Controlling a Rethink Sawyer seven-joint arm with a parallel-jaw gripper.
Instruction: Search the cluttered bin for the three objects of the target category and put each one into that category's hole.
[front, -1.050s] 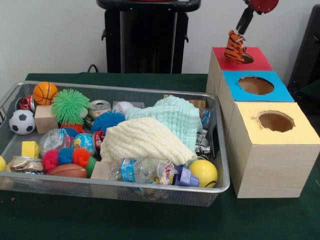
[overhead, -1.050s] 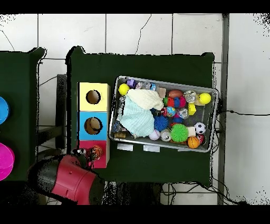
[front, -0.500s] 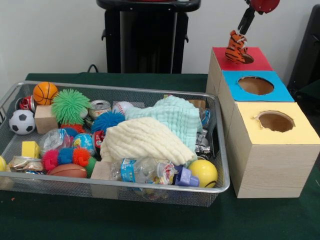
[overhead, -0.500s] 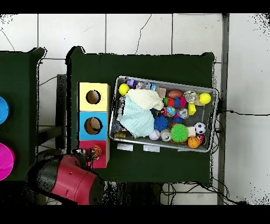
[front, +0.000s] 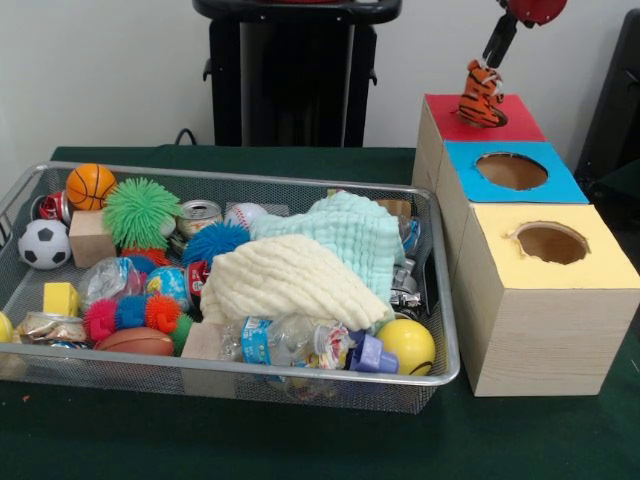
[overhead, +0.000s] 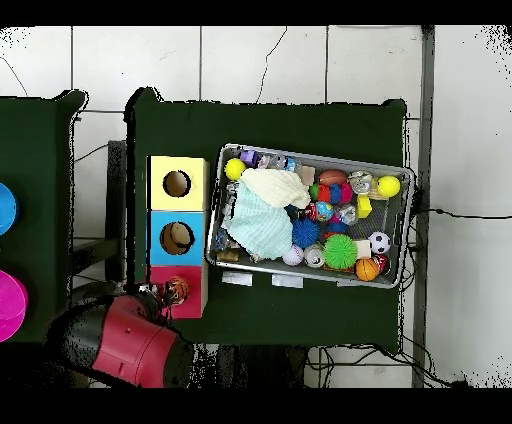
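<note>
Gripper (front: 492, 58) clamped on the tiger toy (front: 482, 95), holding it over the red box (front: 483, 120); versus a second ago the toy sits slightly right, at the same height; bin contents unchanged. Front view shows the grip itself and the toy hanging upright; overhead view only shows the toy (overhead: 178, 289) as an orange blob over the red box (overhead: 180, 292), with the arm (overhead: 120, 340) covering the gripper. Overhead view also shows something brownish inside the blue box (overhead: 177, 238) hole; front view shows its brown inner wall. Count: three boxes, red, blue, yellow box (front: 545, 300); one mesh bin (front: 230, 372); two cloths, cream cloth (front: 290, 280) over mint cloth (front: 350, 230).
</note>
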